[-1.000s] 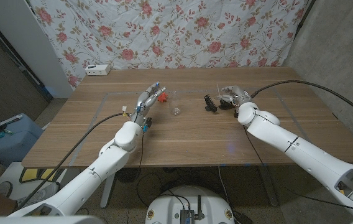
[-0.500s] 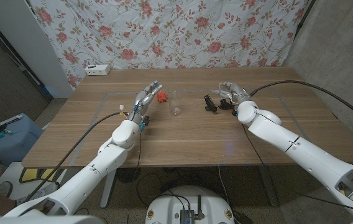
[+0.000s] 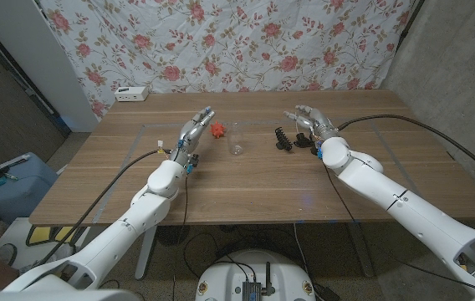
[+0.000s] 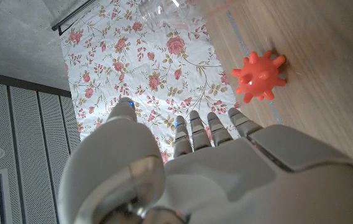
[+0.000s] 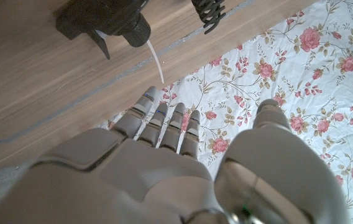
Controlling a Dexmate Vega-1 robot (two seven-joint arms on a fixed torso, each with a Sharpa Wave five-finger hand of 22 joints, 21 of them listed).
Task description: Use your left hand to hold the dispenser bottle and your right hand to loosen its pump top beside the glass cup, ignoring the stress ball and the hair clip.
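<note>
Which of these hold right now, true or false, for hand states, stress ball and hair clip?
1. The left hand holds nothing, fingers extended. True.
2. The stress ball is blue. False: it is red and spiky.
3. The hair clip lies on the table between the stress ball and the right hand. True.
4. The right hand grips the hair clip. False: it holds nothing; the clip lies beside it.

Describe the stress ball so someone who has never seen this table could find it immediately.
On the wooden table, look at the far middle, just to the right of the left hand. The stress ball lies there, with the glass cup on its other side. It is the one bright red-orange thing, round and covered in stubby spikes.
</note>
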